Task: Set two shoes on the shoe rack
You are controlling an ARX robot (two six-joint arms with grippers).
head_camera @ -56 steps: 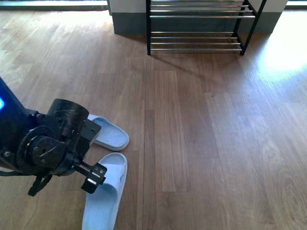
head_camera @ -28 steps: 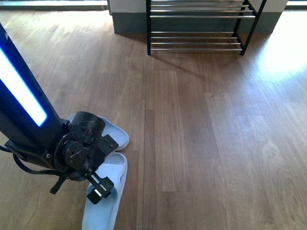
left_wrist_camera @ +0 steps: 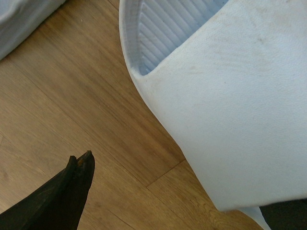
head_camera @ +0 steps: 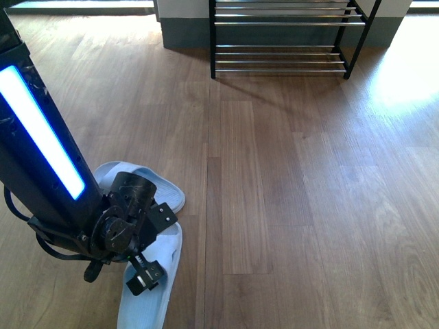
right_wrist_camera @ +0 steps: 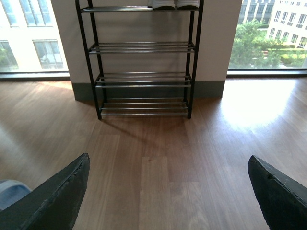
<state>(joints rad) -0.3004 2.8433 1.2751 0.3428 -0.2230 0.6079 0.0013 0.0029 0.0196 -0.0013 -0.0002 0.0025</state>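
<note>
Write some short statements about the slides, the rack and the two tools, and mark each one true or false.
1. The nearer slide and the farther slide both lie on the wooden floor. True.
2. The left tool is close over the nearer slide. True.
3. The right tool is shut on a slide. False: its jaws stand wide apart and hold nothing.
4. One slide sits on the shoe rack. False: both are on the floor, well away from it.
</note>
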